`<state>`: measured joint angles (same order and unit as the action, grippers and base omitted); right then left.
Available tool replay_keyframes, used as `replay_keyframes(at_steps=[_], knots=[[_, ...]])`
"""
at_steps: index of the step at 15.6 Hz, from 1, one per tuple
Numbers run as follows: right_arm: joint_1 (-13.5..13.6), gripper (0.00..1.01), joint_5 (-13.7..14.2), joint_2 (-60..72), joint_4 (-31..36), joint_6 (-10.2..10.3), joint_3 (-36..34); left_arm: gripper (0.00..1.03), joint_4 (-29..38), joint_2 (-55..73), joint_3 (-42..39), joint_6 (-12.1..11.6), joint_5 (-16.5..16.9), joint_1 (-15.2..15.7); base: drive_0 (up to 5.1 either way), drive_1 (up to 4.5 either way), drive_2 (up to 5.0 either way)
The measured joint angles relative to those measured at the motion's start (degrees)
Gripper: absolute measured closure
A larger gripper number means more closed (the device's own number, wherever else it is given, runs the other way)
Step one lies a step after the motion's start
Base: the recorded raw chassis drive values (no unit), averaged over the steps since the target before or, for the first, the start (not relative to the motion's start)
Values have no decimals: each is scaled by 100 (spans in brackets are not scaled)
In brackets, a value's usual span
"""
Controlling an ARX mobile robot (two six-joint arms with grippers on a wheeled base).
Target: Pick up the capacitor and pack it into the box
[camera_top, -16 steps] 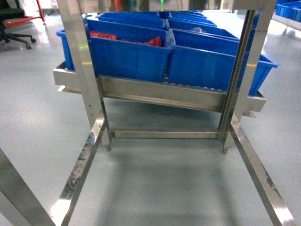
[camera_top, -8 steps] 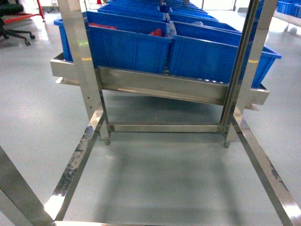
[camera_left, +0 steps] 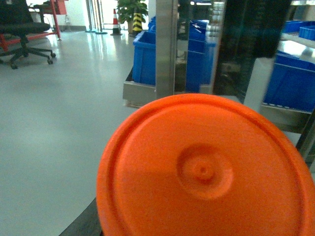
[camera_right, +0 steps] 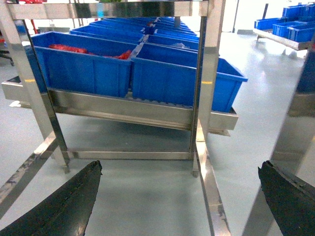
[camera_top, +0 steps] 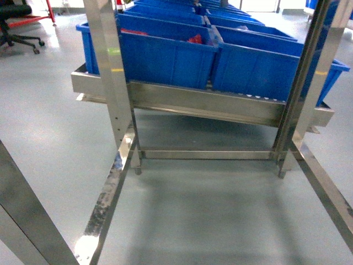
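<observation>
Right hand [camera_right: 179, 196]: fingers spread wide, holding nothing. Left hand: holding an orange object. Blue bins [camera_top: 165, 52] sit on the rack [camera_top: 198, 102] ahead. Box and capacitor not visible.

Right gripper [camera_right: 179, 196] hangs with its two black fingers [camera_right: 59, 206] spread wide apart, nothing between them; left gripper holds an orange object.

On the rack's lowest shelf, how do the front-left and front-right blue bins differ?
In the head view, the front-left blue plastic bin holds red items, while the front-right blue plastic bin shows no red. The left bin sits by the left steel upright; the right bin's far corner overhangs the tray. Both are open-topped.
</observation>
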<state>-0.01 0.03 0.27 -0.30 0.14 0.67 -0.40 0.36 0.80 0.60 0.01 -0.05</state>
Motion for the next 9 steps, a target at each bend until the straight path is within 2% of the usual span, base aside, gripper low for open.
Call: replay_keyframes(at_steps=[4, 9], knots=[[0, 3, 0, 0, 0, 0, 0, 59, 2, 0, 0, -2, 2, 0, -493, 252, 252], [0, 3, -7, 0, 11, 0, 0, 59, -2, 0, 0, -2, 4, 0, -452, 89, 398]])
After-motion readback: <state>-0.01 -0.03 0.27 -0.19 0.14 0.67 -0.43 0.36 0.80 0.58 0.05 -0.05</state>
